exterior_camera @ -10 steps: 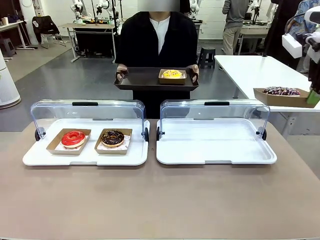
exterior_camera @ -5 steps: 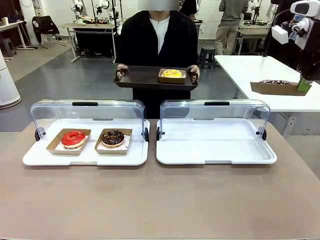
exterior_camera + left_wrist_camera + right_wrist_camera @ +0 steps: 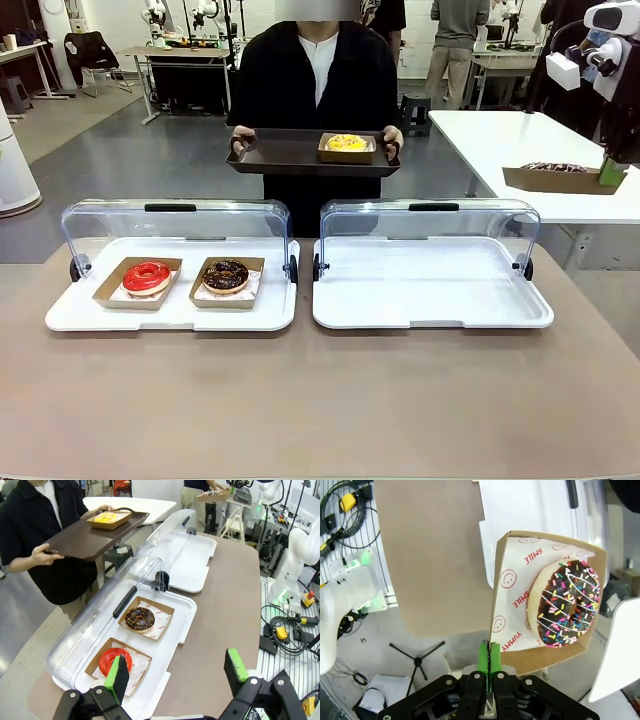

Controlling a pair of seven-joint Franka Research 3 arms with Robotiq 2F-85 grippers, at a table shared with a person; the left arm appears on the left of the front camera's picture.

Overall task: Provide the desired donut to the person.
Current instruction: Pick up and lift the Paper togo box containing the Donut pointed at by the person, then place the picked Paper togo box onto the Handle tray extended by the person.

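Across the table, the person [image 3: 318, 80] holds a dark brown tray [image 3: 280, 158] carrying a yellow donut [image 3: 347, 144] in a cardboard box. At the far right my right gripper [image 3: 611, 172] is shut on the edge of a cardboard box with a sprinkled chocolate donut [image 3: 556, 168], held in the air. In the right wrist view the right gripper [image 3: 489, 661] pinches that box's rim below the sprinkled donut [image 3: 565, 602]. My left gripper [image 3: 176, 669] stands open above the table's end, near a red donut [image 3: 111, 659] and a chocolate donut [image 3: 140, 619].
Two white display trays with raised clear lids sit side by side. The left one [image 3: 70, 312] holds the red donut [image 3: 147, 277] and chocolate donut [image 3: 225, 275]. The right one [image 3: 430, 290] holds nothing. A white side table [image 3: 490, 135] stands at the right.
My right gripper lifted the sprinkled donut's box a little higher and has since held almost still. The person raised the brown tray slightly.
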